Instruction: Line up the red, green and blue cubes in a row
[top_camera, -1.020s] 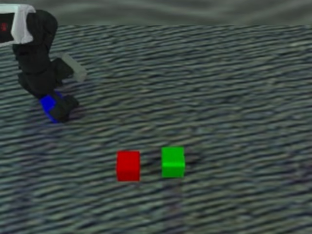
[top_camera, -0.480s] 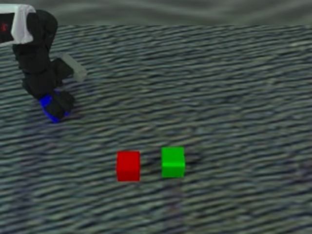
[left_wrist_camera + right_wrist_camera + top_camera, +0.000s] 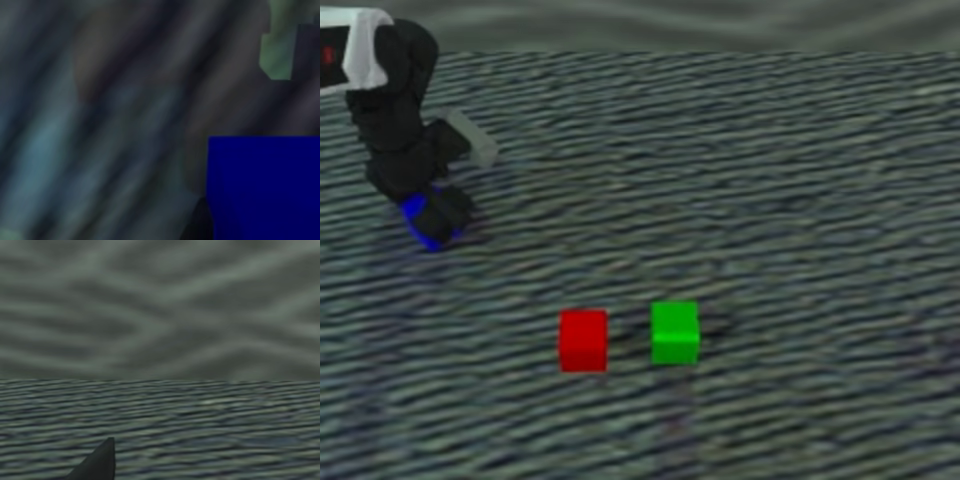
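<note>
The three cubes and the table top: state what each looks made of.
Red cube, green cube and blue cube: flat, even colour with no grain, marks or glints, so matte plastic or painted blocks; a render leaves it open. The blue one sits at the left tool. Table: wavy grey-blue streaks, dull and woven-looking, perhaps cloth or a printed surface.

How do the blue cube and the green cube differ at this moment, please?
The blue cube sits at the table's far left, under the left gripper; the green cube stands free near the middle, beside the red cube. The blue cube is largely covered; the green cube shows fully. Both are plain, unmarked cubes.
</note>
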